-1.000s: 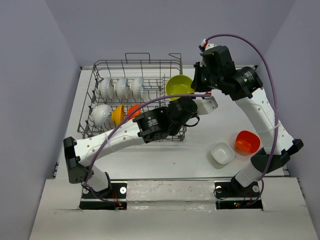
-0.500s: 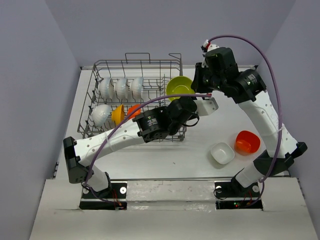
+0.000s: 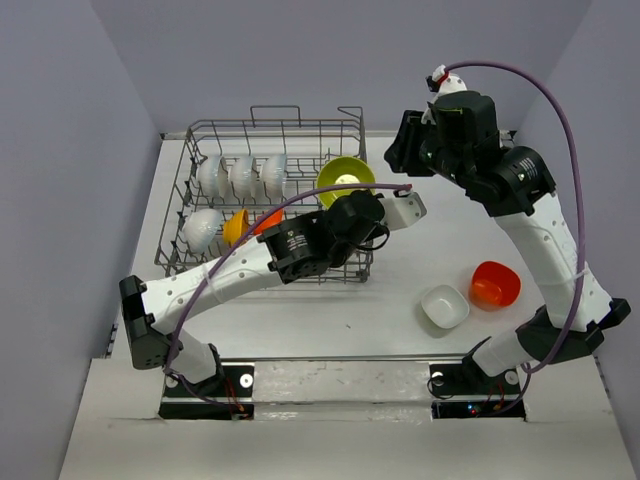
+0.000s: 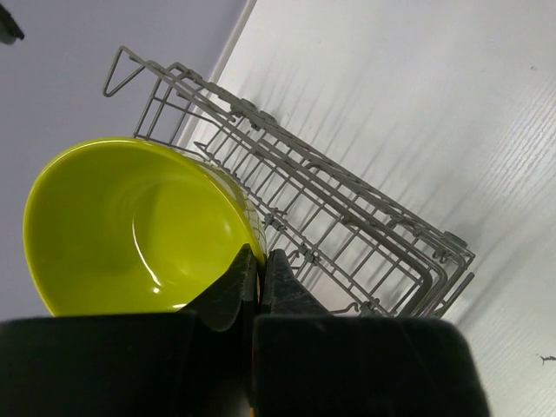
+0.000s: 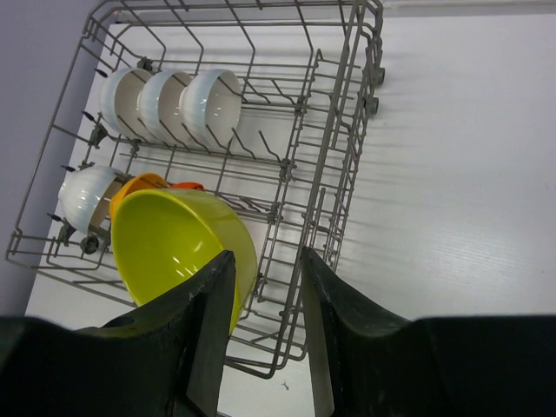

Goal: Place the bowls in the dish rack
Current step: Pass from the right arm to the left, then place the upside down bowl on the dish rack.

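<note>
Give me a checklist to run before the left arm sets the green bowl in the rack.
1. Left gripper pinching green bowl by its rim: ok.
2. Right gripper open: ok.
3. Right fingers clear of the bowl: ok.
4. Free slots at the right end of the rack: ok.
5. Green bowl seated in rack: not ok, it is in the gripper.
6. All bowls loaded: not ok, white bowl and red bowl sit on the table.

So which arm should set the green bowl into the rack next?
Left. The left gripper is shut on the green bowl's rim, right by the dish rack; the right gripper is open and holds nothing.
</note>
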Available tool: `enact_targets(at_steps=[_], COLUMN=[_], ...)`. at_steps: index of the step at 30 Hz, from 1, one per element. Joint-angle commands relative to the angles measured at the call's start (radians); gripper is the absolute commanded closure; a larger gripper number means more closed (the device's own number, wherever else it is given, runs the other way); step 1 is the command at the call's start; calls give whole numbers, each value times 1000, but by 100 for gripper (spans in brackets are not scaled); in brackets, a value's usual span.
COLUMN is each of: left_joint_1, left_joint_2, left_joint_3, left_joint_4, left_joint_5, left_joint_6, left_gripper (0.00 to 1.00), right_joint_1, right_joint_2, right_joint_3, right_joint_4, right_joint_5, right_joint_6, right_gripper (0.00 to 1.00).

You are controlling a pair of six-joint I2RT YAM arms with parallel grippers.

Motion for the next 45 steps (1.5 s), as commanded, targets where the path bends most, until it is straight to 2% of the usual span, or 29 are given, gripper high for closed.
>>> enact_targets(at_steps=[1,6,9,12,13,14,15,16,18,19,23,25,26,29,33,45], left_joint_1=[16,33,89,216,303,304,389,428,532,562,671,739,764,847,876,878], left_joint_2=[-86,-117,-140,-181,-193,-203,-213,-215,-198,-191,-149,-128,-112,-54,36,291], left_joint_3=[-5,-19,-19,-20,-22,-25,-33,-37,-40,-45,-99,-163,-215,-272,-310,-277], left_joint_4=[53,71,97,146,164,181,219,240,290,309,444,583,705,922,1117,1412], left_joint_5=[3,6,51,219,332,385,440,547,641,730,914,1032,1066,1181,1241,1226], left_joint_6=[3,-6,-40,-103,-124,-149,-201,-226,-279,-337,-469,-569,-677,-845,-1055,-1315], left_gripper=[100,100,100,100,100,100,100,100,100,100,100,100,100,100,100,100], right_joint_1=[4,4,4,4,4,4,4,4,4,4,4,4,4,4,4,4], right_joint_2=[-28,-41,-74,-120,-133,-133,-146,-153,-172,-178,-212,-232,-236,-262,-290,-342], right_joint_3=[-5,-14,-57,-126,-141,-155,-186,-204,-262,-281,-365,-407,-421,-474,-531,-632], right_joint_4=[66,91,126,171,183,188,194,200,226,244,276,290,296,310,323,335], right_joint_5=[41,65,107,127,127,128,130,128,127,122,121,116,110,105,112,119], right_joint_6=[16,28,40,46,47,47,45,43,40,40,42,42,43,45,43,43], right_gripper=[58,58,58,57,57,57,57,57,57,56,57,56,56,56,56,57])
